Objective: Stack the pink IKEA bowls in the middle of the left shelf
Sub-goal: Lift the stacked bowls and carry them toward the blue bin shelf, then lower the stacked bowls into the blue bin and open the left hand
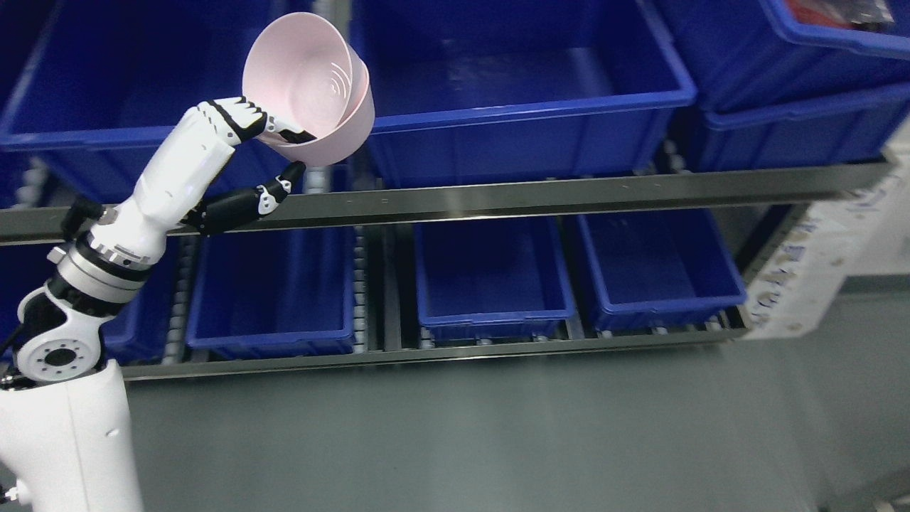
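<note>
Left hand (242,153), white with black finger joints, reaches up from the lower left of the head view on a white and grey arm and grips a pair of nested pale pink plastic bowls (313,92). Its upper fingers (245,117) hook over the lower rim of the bowls, and the black thumb presses against the underside of the outer bowl from below, so the hand is closed on the bowls and pinches the rim between them. The bowls are tilted on their side with the open mouth facing up and to the left, and an inner bowl sits slightly askew inside the outer one, its rim showing as a second edge on the right. The bowls hang in the air in front of the upper shelf level, at the gap between two large deep blue plastic bins: the left blue bin (114,78) behind the hand and the wide middle blue bin (519,92) just to the right of the bowls. A long metal shelf rail (569,195) runs across below the bowls, and the thumb lies just above it. Under the rail, smaller blue bins (490,274) stand side by side on the lower shelf level. Grey floor (498,434) fills the bottom of the view.
</note>
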